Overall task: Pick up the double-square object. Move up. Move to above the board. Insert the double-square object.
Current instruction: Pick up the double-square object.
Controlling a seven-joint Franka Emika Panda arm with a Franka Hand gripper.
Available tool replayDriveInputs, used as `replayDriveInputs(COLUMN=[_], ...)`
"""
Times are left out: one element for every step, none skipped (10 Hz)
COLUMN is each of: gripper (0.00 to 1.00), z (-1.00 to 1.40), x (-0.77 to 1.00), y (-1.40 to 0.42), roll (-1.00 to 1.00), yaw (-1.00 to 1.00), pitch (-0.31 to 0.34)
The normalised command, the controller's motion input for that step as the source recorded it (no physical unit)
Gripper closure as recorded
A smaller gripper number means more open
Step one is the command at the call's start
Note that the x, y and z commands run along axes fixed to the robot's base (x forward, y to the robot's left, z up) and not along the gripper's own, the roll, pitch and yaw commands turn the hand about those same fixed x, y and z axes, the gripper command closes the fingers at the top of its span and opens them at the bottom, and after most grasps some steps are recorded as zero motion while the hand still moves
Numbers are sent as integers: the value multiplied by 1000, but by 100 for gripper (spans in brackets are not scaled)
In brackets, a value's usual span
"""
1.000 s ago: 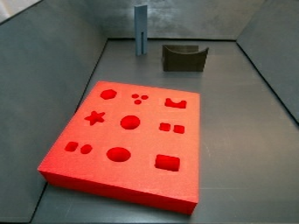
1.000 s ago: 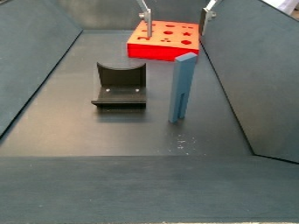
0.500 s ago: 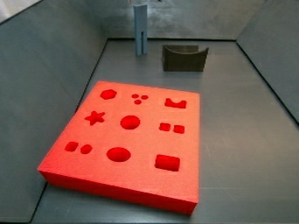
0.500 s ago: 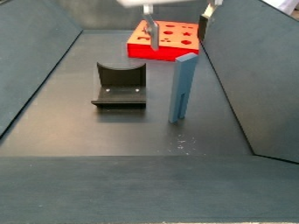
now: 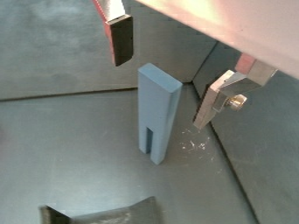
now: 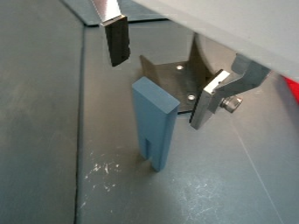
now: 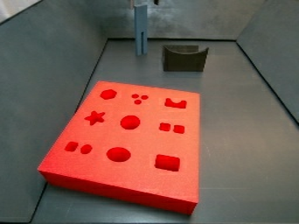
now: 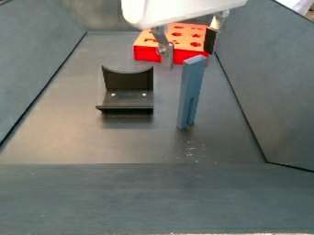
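The double-square object is a tall grey-blue bar, standing upright on the floor with its two prongs down in both side views. It shows in both wrist views. My gripper is open and empty just above the bar's top, with one finger on each side of it. In a side view only its lowest edge shows. The red board with shaped holes lies flat, apart from the bar, and shows partly behind the gripper.
The dark fixture stands on the floor beside the bar. Grey sloping walls enclose the floor on each side. Scratches mark the floor at the bar's foot.
My gripper has come down from the frame's top to just over the bar's upper end, still open. The bar, board and fixture have not moved.
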Motion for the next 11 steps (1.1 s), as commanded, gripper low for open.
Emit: replayDriveInputs(gripper=[0, 0, 0, 0, 0, 0, 0, 0, 0, 0, 0], z=[-180, -214, -297, -309, -309, -297, -286, -211, -17, 0, 0], x=[0, 0, -11, -51, -43, -71, -97, -46, -3, 0, 0], y=[100, 71, 71, 63, 14, 0, 0, 0, 0, 0, 0], roll=[19, 0, 0, 0, -13, -24, -13, 0, 0, 4, 0], yaw=[297, 157, 57, 3, 0, 0, 0, 0, 0, 0, 0], pitch=[0, 1, 0, 0, 0, 0, 0, 0, 0, 0, 0])
